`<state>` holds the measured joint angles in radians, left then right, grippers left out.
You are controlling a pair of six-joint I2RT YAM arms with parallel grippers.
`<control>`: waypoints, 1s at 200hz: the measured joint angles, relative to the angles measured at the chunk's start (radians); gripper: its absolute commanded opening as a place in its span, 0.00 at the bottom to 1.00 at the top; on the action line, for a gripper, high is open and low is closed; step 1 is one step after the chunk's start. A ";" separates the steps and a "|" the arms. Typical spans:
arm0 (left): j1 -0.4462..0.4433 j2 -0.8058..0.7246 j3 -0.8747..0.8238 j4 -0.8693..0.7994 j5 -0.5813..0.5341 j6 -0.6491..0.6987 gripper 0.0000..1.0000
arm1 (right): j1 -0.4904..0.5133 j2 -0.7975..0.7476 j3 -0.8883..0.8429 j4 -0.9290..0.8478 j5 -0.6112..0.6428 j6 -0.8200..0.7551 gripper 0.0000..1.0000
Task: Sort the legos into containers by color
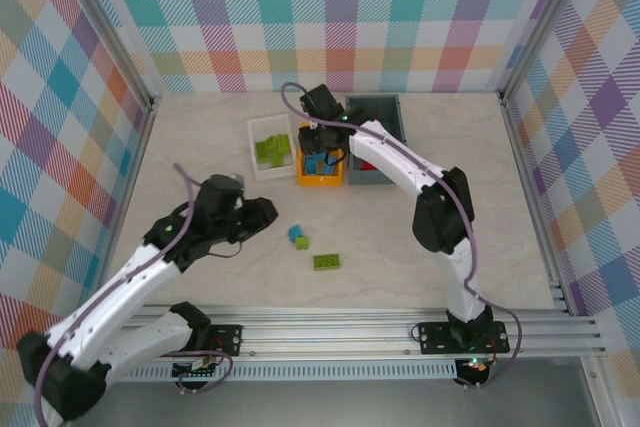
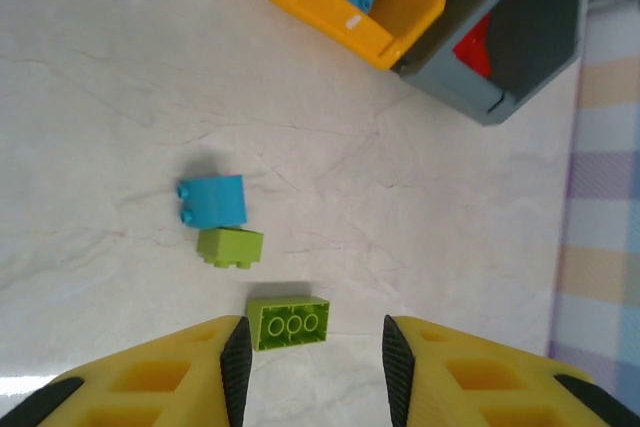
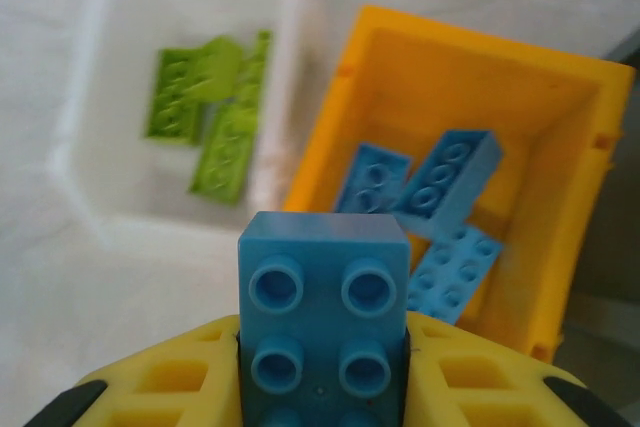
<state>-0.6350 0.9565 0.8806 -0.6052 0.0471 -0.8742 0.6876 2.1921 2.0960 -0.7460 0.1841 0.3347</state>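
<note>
1. Right pincer (image 3: 322, 367) clamps one blue brick (image 3: 323, 297) above the orange bin (image 3: 470, 42), three blue bricks (image 3: 445, 182) inside.
2. Left pincer (image 2: 316, 367), jaws apart, hangs over the counter (image 2: 120, 67): two lime bricks (image 2: 288, 323), one cyan brick (image 2: 213, 201) loose.
3. White bin (image 3: 80, 147) left: lime legos (image 3: 215, 117).

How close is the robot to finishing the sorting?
Nearly done. Green bricks lie in the white bin, blue bricks in the orange bin, something red in the grey bin. The right end effector holds a blue brick over the orange bin. Three wait on the table: a loose blue brick, a small green brick and a long green brick, with the open left end effector above it.
</note>
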 measured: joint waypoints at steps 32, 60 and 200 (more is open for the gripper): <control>-0.154 0.172 0.130 0.041 -0.167 0.053 0.40 | -0.036 0.189 0.227 -0.086 0.003 0.057 0.32; -0.233 0.273 0.226 0.058 -0.313 0.089 0.40 | -0.055 0.286 0.344 -0.143 -0.014 0.098 0.34; -0.309 0.369 0.277 0.059 -0.424 0.139 0.42 | -0.046 0.119 0.223 -0.161 -0.034 0.101 0.46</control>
<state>-0.9440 1.3258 1.1576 -0.5465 -0.3767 -0.7353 0.6415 2.3108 2.3192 -0.9070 0.1501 0.4358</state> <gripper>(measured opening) 0.407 0.470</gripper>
